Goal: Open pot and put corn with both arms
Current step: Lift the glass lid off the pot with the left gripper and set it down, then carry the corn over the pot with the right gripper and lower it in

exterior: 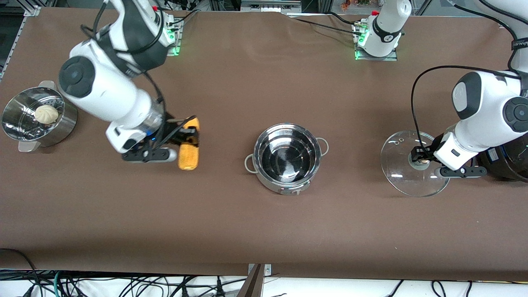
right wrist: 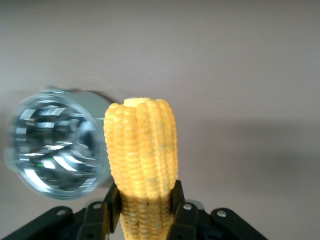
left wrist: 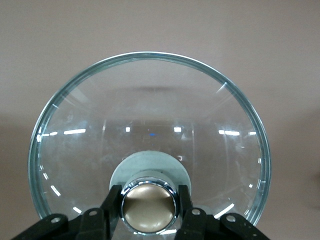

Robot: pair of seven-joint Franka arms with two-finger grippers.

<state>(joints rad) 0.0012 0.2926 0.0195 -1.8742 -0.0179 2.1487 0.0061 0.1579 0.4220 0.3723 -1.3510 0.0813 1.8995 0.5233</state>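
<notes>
The steel pot (exterior: 287,159) stands open and empty at the table's middle. It also shows in the right wrist view (right wrist: 52,150). My right gripper (exterior: 186,137) is shut on the yellow corn (exterior: 189,159), over the table between the steamer basket and the pot. In the right wrist view the fingers (right wrist: 111,202) clamp the corn (right wrist: 142,150) on both sides. My left gripper (exterior: 421,159) is shut on the tan knob (left wrist: 149,206) of the glass lid (exterior: 412,181), toward the left arm's end of the table. I cannot tell whether the lid (left wrist: 150,110) touches the table.
A perforated steamer basket (exterior: 62,128) with a white bun (exterior: 46,114) stands at the right arm's end of the table. A black rice cooker (exterior: 509,165) sits beside the lid at the left arm's end. Bare brown table lies nearer to the front camera.
</notes>
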